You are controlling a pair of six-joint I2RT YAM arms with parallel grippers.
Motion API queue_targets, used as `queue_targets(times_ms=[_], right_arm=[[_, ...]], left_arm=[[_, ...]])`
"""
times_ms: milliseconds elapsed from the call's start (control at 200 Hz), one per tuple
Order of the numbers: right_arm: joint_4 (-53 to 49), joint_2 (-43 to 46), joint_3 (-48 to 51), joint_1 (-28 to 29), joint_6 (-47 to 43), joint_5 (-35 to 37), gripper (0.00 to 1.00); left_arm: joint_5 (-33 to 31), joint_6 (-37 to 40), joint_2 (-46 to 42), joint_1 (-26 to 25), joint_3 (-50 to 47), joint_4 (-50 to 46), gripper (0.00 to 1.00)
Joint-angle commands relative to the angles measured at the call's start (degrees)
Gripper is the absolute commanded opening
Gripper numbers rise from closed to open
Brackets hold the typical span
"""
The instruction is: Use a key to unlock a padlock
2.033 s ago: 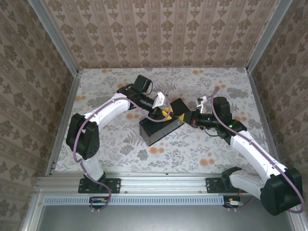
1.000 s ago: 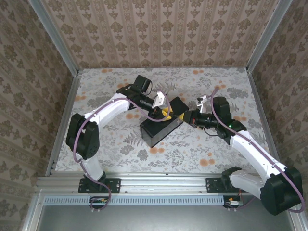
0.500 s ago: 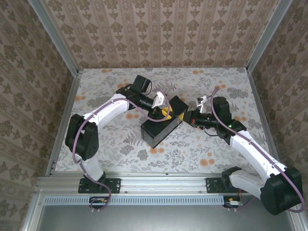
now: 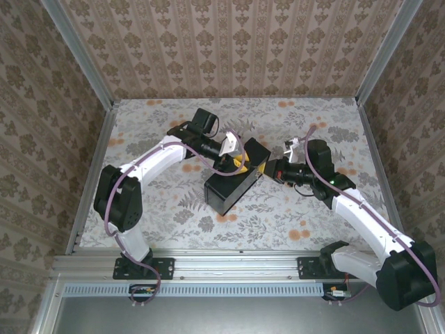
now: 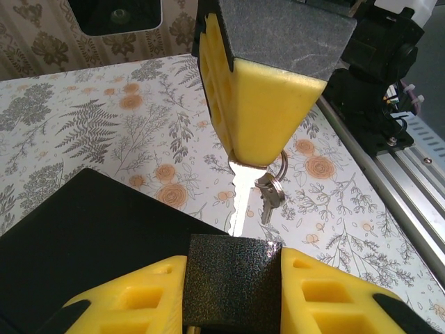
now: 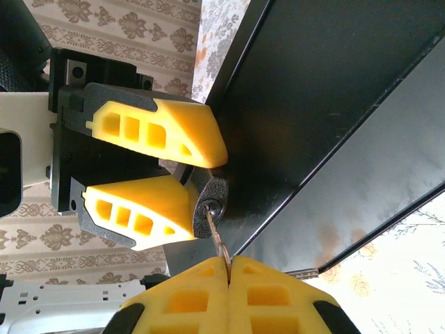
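Key insertion does not look done, so it is still the step in hand. The right claw (image 6: 229, 267) is closed flat on the head of the key (image 5: 236, 200). The blade runs straight from its tips into the end face of the padlock (image 5: 233, 280). A spare key (image 5: 268, 197) hangs loose on a ring beside the blade.

The left claw (image 6: 203, 178) grips the padlock, with a yellow finger (image 6: 154, 126) on each side of the small dark body and the jaws partly apart to its width. The two claws meet nose to nose over the middle of the table (image 4: 292, 217), at the far corner of the box (image 6: 334, 90). The lock sits just beside the box's edge; I cannot tell whether it touches. The shackle is hidden, so I cannot tell whether it has sprung.

How deep the blade sits is also hard to read; it does not seem well in, judging by the long length showing.

The next move calls for a push of the right claw along the blade's own line, while the left claw holds the body firm against the push. Any sideways drift would bend the thin blade or lever the lock out of its grip. Once the key is fully home, the turn should come next.
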State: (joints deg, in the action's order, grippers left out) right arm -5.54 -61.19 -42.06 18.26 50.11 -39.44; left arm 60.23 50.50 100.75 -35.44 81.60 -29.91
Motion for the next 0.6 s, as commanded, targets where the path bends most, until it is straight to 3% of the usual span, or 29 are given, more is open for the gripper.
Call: queue_targets(times_ms=[0, 385, 595], right_arm=[[1.98, -0.85, -0.92, 0.90, 0.88, -1.15, 0.00], [5.45, -1.81, -0.74, 2.17, 3.49, -1.66, 0.00], [11.10, -3.16, 0.38, 1.63, 9.00, -6.09, 0.00]], left_arm=[[4.72, -0.75, -3.80, 0.30, 0.49, 2.91, 0.29], [3.37, -0.10, -3.85, -0.32, 0.11, 3.04, 0.29], [-0.68, -0.60, -5.52, -1.41, -3.19, 7.65, 0.29]])
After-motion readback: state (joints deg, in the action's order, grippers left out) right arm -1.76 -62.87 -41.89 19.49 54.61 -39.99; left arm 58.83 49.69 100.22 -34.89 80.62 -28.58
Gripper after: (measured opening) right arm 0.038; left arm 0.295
